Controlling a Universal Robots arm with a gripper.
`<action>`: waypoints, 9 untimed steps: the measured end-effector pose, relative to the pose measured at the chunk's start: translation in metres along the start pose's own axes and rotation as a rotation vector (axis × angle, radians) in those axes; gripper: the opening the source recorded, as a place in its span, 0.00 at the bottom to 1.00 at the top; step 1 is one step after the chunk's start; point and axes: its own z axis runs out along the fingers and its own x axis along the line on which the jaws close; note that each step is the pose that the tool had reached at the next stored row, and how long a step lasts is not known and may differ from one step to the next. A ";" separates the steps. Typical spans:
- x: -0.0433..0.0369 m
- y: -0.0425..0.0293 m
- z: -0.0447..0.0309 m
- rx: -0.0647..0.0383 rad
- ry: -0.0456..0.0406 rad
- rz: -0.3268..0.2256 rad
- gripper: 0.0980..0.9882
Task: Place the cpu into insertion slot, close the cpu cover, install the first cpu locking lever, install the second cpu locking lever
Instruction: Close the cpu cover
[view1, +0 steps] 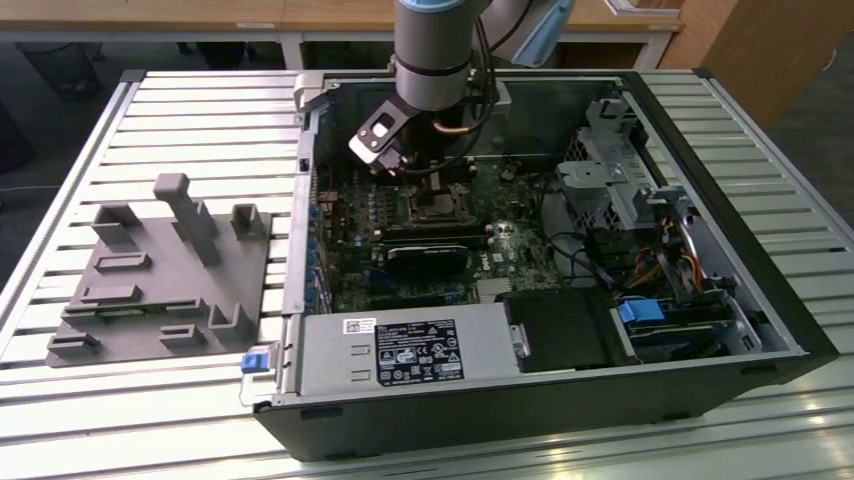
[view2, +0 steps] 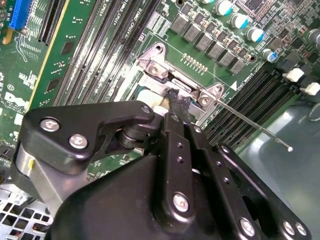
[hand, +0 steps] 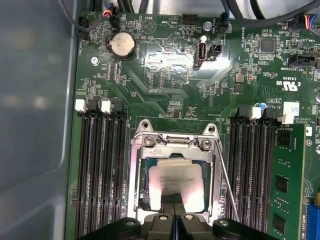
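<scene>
The cpu (hand: 175, 177), a dull silver-tan square, lies in the insertion slot on the green motherboard. The cpu cover (hand: 138, 175), a silvery frame, lies down around it, and the chip shows through its cut-out. My gripper (hand: 175, 199) is shut with nothing held, its black tips pressing at the cover's edge over the chip. In the second wrist view the gripper (view2: 178, 102) tips rest on the cpu cover (view2: 157, 67). One thin locking lever (hand: 226, 185) runs along the socket's side; its rod (view2: 250, 122) sticks out free. In the exterior view the gripper (view1: 430, 200) reaches down into the case.
Black memory slots (hand: 100, 165) flank the socket, with a green module (hand: 287, 180) on one side. A black finned block (view1: 427, 255) sits just in front of the socket, a power supply (view1: 400, 350) nearer still. Cables (view1: 654, 260) crowd the exterior view's right. A grey fixture (view1: 160, 270) stands on the slatted table.
</scene>
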 end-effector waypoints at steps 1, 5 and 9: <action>0.0000 0.0000 -0.0005 0.000 0.0012 0.000 0.03; 0.0003 0.0002 -0.0040 0.000 0.0051 0.000 0.03; 0.0003 0.0002 -0.0046 0.000 0.0062 0.000 0.03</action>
